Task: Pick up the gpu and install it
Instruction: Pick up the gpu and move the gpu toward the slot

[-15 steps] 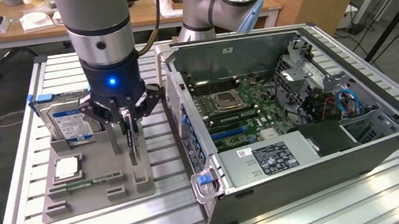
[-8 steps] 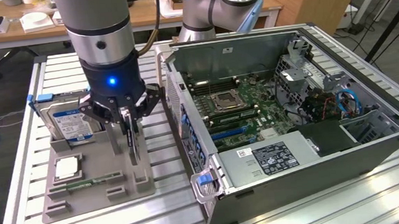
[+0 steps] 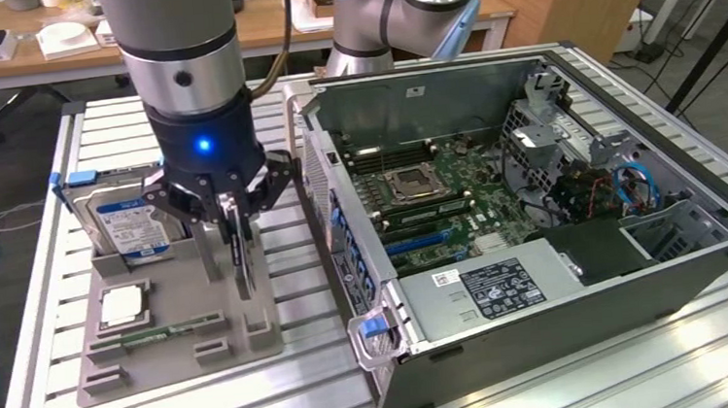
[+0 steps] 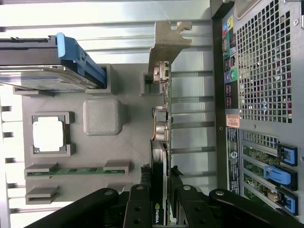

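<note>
Grey holder (image 3: 250, 335), left of the exterior frame, carries the gpu (image 3: 244, 264) on edge; the tool (image 3: 229, 213), pointing straight down, is clamped on it. Wrist view adds its silver bracket (image 4: 168, 40); exterior view adds the open computer case (image 3: 581, 315).

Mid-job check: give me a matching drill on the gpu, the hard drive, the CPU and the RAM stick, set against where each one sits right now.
Things:
1. gpu
2. hard drive
3. CPU
4. RAM stick

Places:
A. lying flat in a square pocket of the grey tray
B. standing on edge, gripped by the gripper
C. upright at one end of the tray, with a blue carrier on it
D. lying in a long narrow slot of the tray

Pairs: 1-B, 2-C, 3-A, 4-D.
</note>
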Robot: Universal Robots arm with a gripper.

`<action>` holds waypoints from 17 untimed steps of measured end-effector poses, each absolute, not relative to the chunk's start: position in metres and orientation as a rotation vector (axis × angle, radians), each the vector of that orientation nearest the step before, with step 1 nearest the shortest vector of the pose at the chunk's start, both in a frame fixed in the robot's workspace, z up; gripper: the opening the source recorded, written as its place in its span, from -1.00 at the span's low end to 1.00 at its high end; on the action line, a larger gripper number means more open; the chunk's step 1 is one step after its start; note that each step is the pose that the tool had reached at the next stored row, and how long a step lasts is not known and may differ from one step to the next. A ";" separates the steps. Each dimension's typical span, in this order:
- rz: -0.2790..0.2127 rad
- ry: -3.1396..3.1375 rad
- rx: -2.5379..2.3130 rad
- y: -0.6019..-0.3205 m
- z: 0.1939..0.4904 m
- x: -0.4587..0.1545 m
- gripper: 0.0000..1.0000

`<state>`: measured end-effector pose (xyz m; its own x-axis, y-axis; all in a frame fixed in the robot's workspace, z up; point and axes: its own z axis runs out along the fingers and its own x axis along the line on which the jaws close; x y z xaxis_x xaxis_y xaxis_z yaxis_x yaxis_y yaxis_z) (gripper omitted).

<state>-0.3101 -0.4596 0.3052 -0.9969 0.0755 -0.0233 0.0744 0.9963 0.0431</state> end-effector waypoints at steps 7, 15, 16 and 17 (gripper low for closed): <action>0.066 3.114 0.117 -0.460 0.308 -0.310 -0.47; 0.066 3.114 0.117 -0.460 0.311 -0.310 -0.47; 0.066 3.114 0.117 -0.460 0.311 -0.310 -0.47; 0.066 3.114 0.117 -0.460 0.311 -0.310 -0.47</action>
